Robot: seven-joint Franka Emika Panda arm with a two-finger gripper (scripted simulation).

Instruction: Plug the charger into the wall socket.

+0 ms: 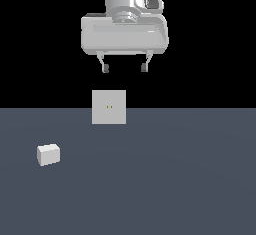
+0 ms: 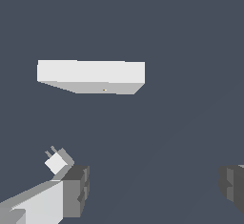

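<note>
Grey floor (image 1: 175,179); tool (image 1: 125,68) fingertips cropped wrist-side.

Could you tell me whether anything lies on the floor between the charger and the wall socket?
Nothing: in the exterior view, only bare grey floor separates the charger from the wall socket.

The charger (image 1: 48,154) is plain white-grey; the wall socket (image 1: 109,107) is light grey with two tiny orange dots; the floor (image 1: 175,179) is slate blue-grey.

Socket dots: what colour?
Orange, on the light-grey wall socket; clearest in the exterior view.
</note>
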